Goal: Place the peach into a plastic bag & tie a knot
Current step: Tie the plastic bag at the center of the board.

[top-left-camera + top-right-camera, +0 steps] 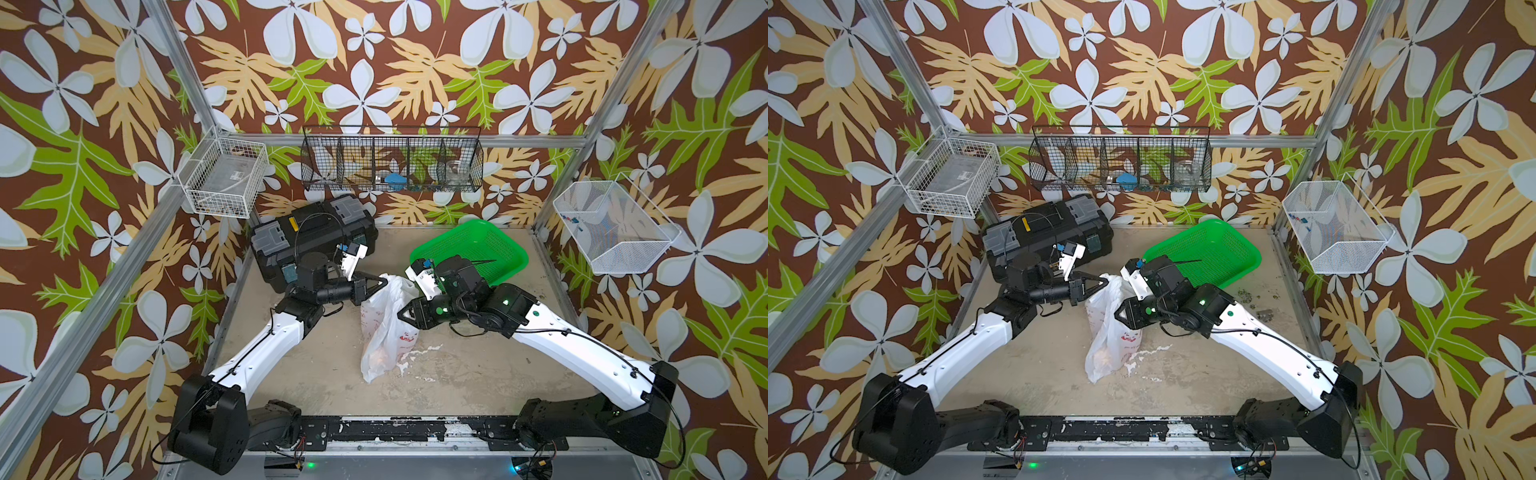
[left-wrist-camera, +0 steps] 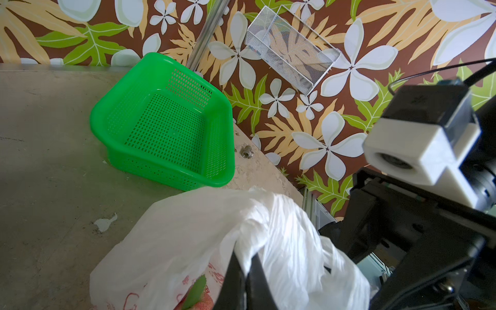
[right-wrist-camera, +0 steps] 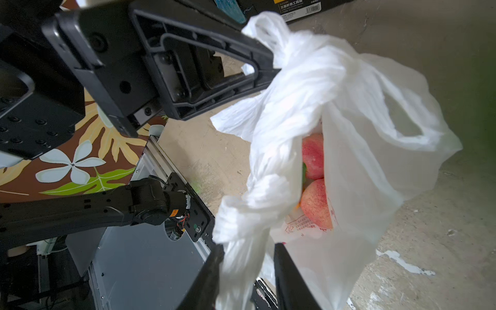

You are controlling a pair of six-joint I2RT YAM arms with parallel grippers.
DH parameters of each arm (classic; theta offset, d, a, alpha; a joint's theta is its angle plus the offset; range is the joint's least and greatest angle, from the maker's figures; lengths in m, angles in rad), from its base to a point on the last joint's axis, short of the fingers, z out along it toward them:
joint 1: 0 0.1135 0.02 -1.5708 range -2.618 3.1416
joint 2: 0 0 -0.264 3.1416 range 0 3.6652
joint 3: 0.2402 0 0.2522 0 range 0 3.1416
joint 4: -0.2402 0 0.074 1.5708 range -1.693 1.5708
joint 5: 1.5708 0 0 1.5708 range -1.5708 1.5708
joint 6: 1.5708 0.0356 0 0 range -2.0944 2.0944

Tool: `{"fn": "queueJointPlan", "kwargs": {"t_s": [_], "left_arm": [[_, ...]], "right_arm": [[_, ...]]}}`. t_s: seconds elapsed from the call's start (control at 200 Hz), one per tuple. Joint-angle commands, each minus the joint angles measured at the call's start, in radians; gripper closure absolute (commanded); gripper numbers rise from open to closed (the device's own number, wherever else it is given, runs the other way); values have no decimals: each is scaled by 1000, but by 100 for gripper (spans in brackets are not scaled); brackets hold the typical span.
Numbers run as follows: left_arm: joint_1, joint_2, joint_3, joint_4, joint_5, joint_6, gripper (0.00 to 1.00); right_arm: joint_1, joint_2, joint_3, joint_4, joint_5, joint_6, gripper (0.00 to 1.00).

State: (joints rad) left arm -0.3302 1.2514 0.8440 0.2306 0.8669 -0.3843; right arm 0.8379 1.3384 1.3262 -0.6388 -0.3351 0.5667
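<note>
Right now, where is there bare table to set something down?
Free: front strip of table between the forearms, nearer than the plastic bag; narrow back gap between toolbox and green basket. Crowded: centre, where left gripper and right gripper meet on the bag.

Two high stereo eyes over the scene, and one close camera riding on each wrist.

Both top views look steeply down from above the near edge toward the flower-patterned far wall (image 1: 374, 83), far enough off to take in the whole scuffed beige counter (image 1: 457, 374). The left wrist camera sits close behind the left tool (image 2: 244, 257) and faces right and far, toward the green perforated plastic basket (image 2: 166, 128). The right wrist camera sits close behind the right tool (image 3: 248, 247) and faces left and down, toward the near-left corner. All four views share the thin translucent white plastic bag (image 1: 386, 328). The basket also shows in both top views.
</note>
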Motion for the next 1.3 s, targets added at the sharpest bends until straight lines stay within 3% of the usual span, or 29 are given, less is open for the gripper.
{"fn": "queueJointPlan", "kwargs": {"t_s": [0.0,0.175,0.36,0.581,0.751,0.921,1.171,1.296], "left_arm": [[2,-7,-3,22,14,9,100],[0,-18,-6,34,26,-3,100],[13,-50,32,-58,-23,14,100],[155,-96,45,-261,-200,64,100],[259,-129,-45,-293,-325,37,100],[313,-147,-88,-315,-428,-1,100],[358,-146,-143,-298,-483,-29,100],[356,-127,-122,-259,-362,-44,100]], "right_arm": [[-2,4,11,49,-3,7,68],[-9,34,12,51,-2,17,67],[-70,-31,-76,46,26,16,100],[-229,-169,-286,-6,45,-1,100],[-429,-249,-450,-29,53,-32,100],[-556,-252,-557,-6,160,14,100],[-584,-190,-610,91,195,77,100],[-521,-173,-510,88,176,16,100]]}}
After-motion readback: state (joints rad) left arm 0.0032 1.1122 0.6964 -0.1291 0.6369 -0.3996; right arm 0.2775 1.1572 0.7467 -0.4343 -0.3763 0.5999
